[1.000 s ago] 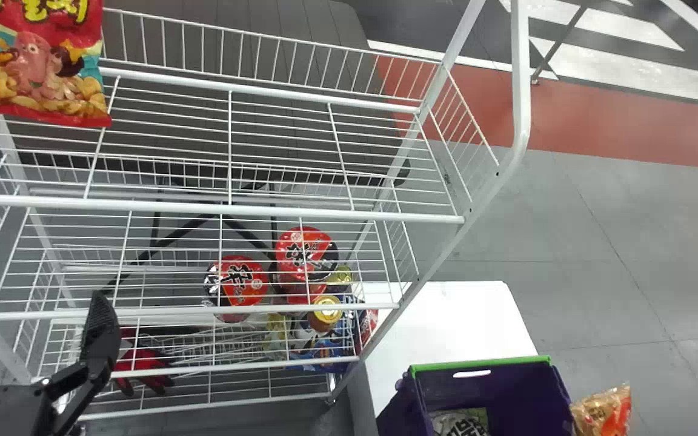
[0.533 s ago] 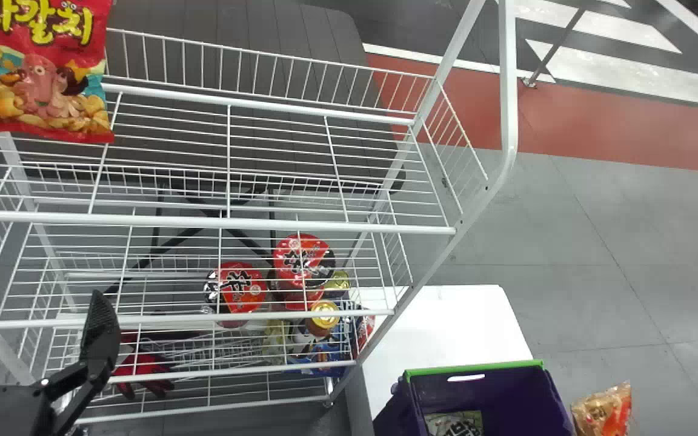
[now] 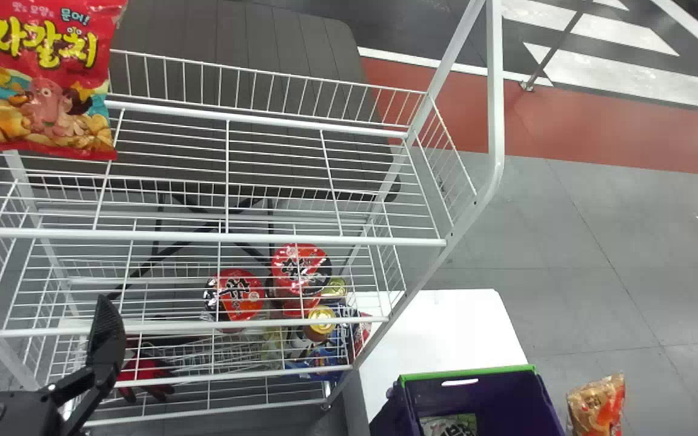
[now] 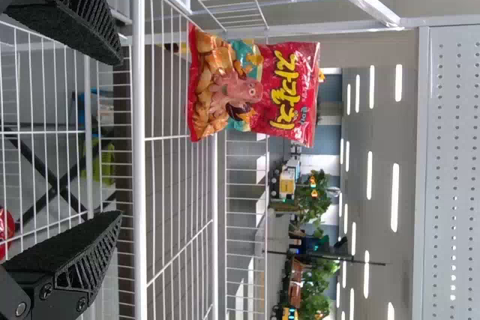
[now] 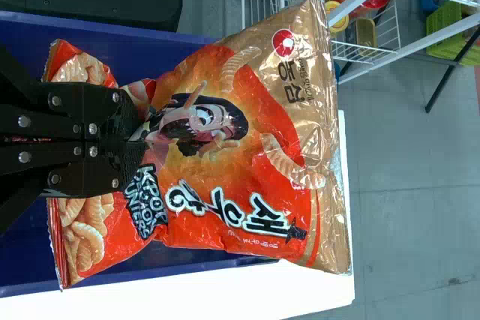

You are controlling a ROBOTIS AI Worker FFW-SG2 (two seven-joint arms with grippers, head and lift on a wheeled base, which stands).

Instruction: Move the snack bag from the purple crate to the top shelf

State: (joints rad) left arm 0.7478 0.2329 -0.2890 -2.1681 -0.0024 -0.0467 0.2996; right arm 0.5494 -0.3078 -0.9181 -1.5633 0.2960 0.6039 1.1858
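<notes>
The orange and gold snack bag (image 3: 596,404) shows at the bottom right of the head view, just right of the purple crate (image 3: 467,374). In the right wrist view my right gripper (image 5: 136,142) is shut on that snack bag (image 5: 247,148), pinching it near one end, with the crate's dark wall (image 5: 199,254) behind. The white rack's top shelf (image 3: 264,237) bears a red snack bag (image 3: 46,91) at its left, also seen upright as the red bag (image 4: 255,88). My left gripper (image 3: 40,324) stands open before the rack; the left gripper (image 4: 120,136) has nothing between its fingers.
Cup noodles (image 3: 237,295), a gold-lidded jar (image 3: 320,321) and red gloves (image 3: 143,376) lie on lower shelves. The crate, with another packet (image 3: 449,425) in it, stands on a white table (image 3: 440,327). The rack's slanted right post (image 3: 409,290) rises beside the table.
In the head view the rack and crate have shifted down and slightly left, while the red bag has come further in. The orange bag, still held, has shifted slightly left and up.
</notes>
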